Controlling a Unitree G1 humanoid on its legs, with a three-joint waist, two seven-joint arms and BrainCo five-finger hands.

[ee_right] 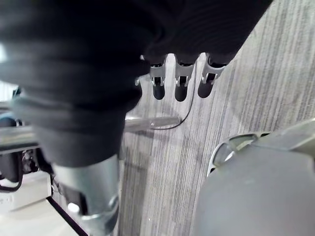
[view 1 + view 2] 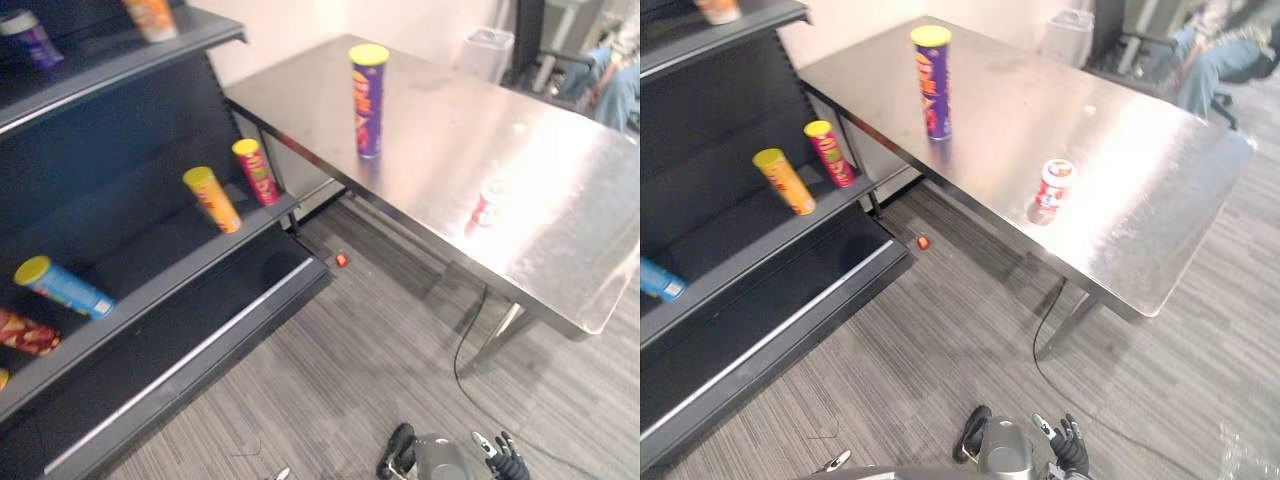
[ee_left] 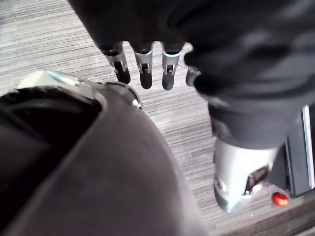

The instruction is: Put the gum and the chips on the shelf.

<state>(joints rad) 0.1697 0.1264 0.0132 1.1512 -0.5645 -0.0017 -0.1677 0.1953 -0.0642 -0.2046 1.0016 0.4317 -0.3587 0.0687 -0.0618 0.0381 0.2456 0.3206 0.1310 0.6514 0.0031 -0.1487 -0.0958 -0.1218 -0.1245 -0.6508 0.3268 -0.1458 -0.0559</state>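
Chips [image 2: 932,85] untouched; right hand [image 1: 181,78] (fingers straight) holds nothing.

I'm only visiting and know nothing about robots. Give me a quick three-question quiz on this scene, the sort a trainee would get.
1. Fill in: the left hand and the right hand both hold ____.
2. True or false: the purple can lies on its side on the table.
3. Pick one. The gum tub is: A, in the left hand; B, on the table; C, on top of the purple can.

Key: 1, nothing; 2, false, it stands upright; 3, B.
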